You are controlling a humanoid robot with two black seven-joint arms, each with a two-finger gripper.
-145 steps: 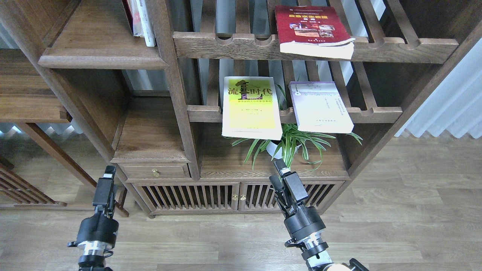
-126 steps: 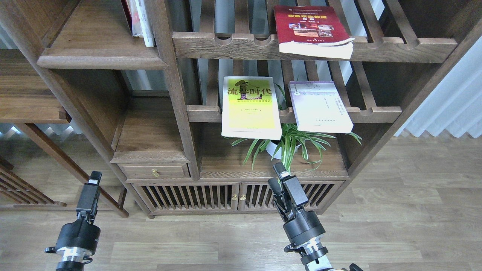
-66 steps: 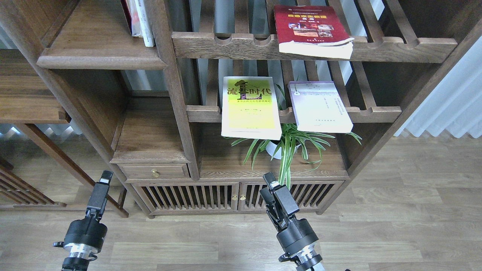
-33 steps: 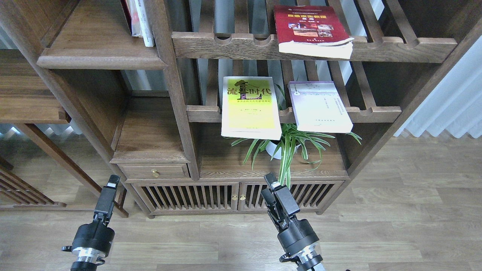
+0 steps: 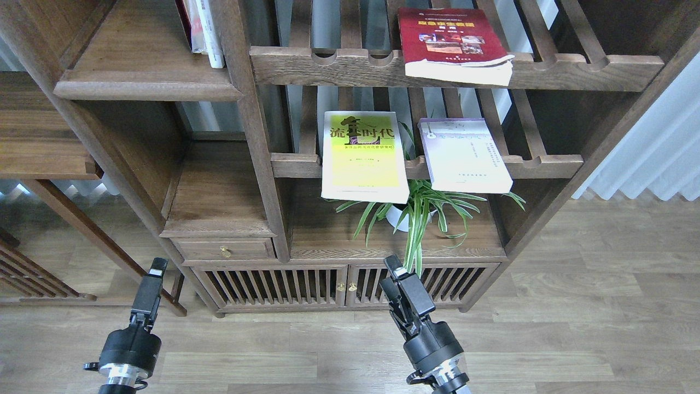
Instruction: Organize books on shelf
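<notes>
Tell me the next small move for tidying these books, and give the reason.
Probably raise the right gripper toward the yellow-green book. Both grippers hang low in front of the cabinet and hold nothing, and that book lies flat on the slatted rack with its near edge overhanging the rail almost straight above the right gripper. The solid shelf at upper left has bare board for it.

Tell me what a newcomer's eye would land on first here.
The yellow-green book stands out, lying on the middle slatted rack beside the lavender-white book, both overhanging the front rail. Above them the dark red book lies on the top rack, and a green plant spills out below.
</notes>
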